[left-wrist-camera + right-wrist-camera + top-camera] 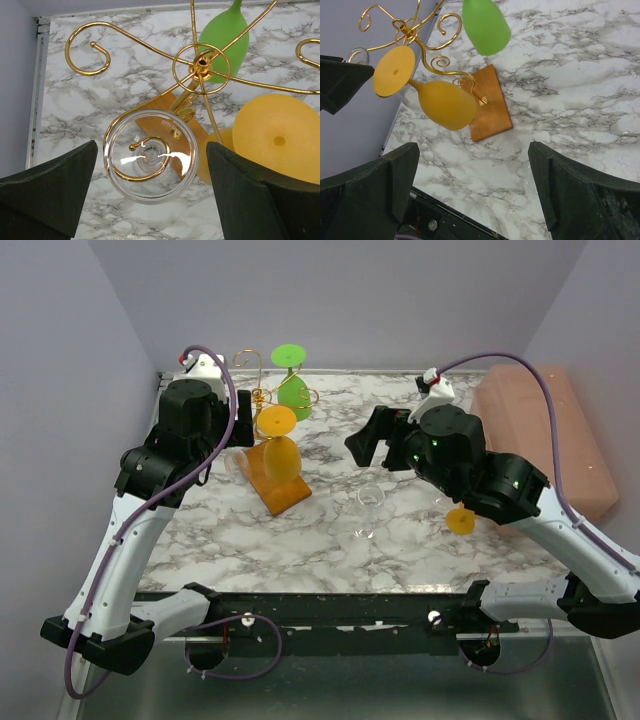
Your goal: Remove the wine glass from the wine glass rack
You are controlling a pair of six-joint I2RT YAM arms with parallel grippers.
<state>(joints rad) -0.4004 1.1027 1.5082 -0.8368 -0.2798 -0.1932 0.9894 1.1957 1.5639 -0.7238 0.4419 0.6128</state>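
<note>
The gold wire wine glass rack (262, 400) stands on its orange-brown wooden base (277, 483) at the back left. A clear wine glass (150, 172) hangs upside down from a scroll arm, its round foot on top. My left gripper (151, 147) is open, with a finger on each side of that foot and not touching it; in the top view it (226, 454) is just left of the rack. A yellow glass (279, 452) and a green glass (293, 388) also hang there. My right gripper (358, 447) is open and empty, right of the rack.
A clear glass (370, 503) and an orange glass (460, 519) are on the marble table (300, 540) under the right arm. A pink block (545, 435) lies at the right wall. In the right wrist view the rack (415, 35) is upper left.
</note>
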